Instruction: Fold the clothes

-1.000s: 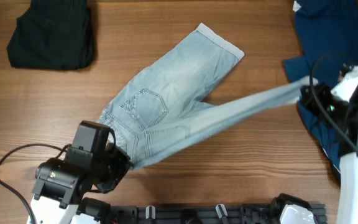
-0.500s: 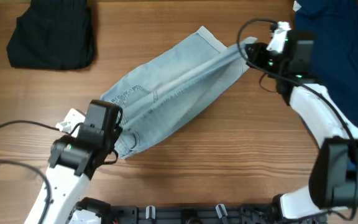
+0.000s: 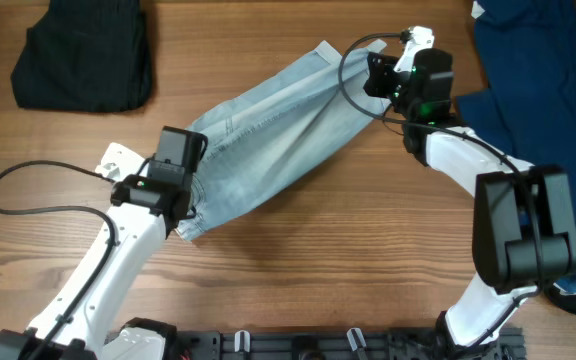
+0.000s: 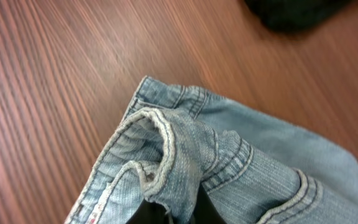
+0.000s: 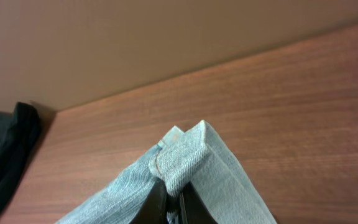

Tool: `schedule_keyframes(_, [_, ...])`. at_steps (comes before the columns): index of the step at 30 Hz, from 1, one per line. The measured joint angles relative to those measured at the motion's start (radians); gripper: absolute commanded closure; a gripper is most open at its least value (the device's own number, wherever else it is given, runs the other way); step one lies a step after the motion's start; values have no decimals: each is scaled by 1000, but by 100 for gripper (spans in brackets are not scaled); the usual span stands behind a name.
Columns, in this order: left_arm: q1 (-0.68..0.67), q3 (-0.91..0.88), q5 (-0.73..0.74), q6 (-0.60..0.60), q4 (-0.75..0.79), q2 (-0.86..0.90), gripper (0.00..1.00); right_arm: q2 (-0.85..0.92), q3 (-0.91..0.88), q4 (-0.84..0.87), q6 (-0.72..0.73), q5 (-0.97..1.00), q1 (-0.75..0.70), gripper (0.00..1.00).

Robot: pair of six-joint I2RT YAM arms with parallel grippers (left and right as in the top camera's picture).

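Item: the faded light-blue denim shorts [image 3: 268, 140] lie diagonally across the middle of the wooden table [image 3: 298, 270], one leg doubled over the other. Assessment: soft, moderately heavy cloth, thick at the seams, so you should hold it by the waistband and cuffed hem. Your left gripper [image 4: 169, 214] is clamped on the bunched waistband, and your right gripper [image 5: 173, 202] pinches the cuff corner. A second ago that leg was stretched out toward the dark navy-blue garment [image 3: 538, 60]. It is now held up above its twin.
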Motion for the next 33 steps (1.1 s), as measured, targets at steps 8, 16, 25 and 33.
schedule_keyframes(8, [111, 0, -30, 2, 127, 76, 0, 132, 37, 159, 4, 95, 85, 0])
schedule_keyframes(16, [162, -2, -70, 47, 313, 138, 0, 272, 150, 203, -12, 126, 112, 0])
schedule_keyframes(25, [162, 11, 217, 412, 278, 114, 0, 55, 167, -265, -248, 106, 109, 1])
schedule_keyframes(33, [164, 14, 331, 474, 100, 112, 0, 58, 174, -362, -420, 20, 109, 26])
